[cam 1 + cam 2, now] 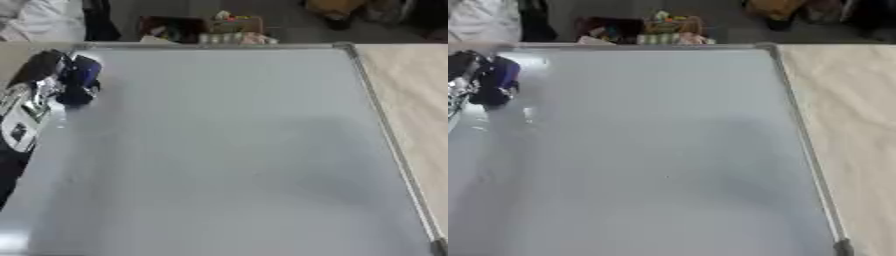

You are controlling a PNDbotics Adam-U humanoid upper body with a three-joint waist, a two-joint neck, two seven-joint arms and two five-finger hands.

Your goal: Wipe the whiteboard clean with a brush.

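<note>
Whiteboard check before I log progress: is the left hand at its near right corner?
No. The left hand holds a blue brush at the whiteboard's far left corner.

Glossy smooth whiteboard (227,150), metal frame (385,135), on matt pale wood-grain table (411,100).

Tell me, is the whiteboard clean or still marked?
Clean: the whiteboard shows no marks; the left hand holds the blue brush at its corner.
</note>
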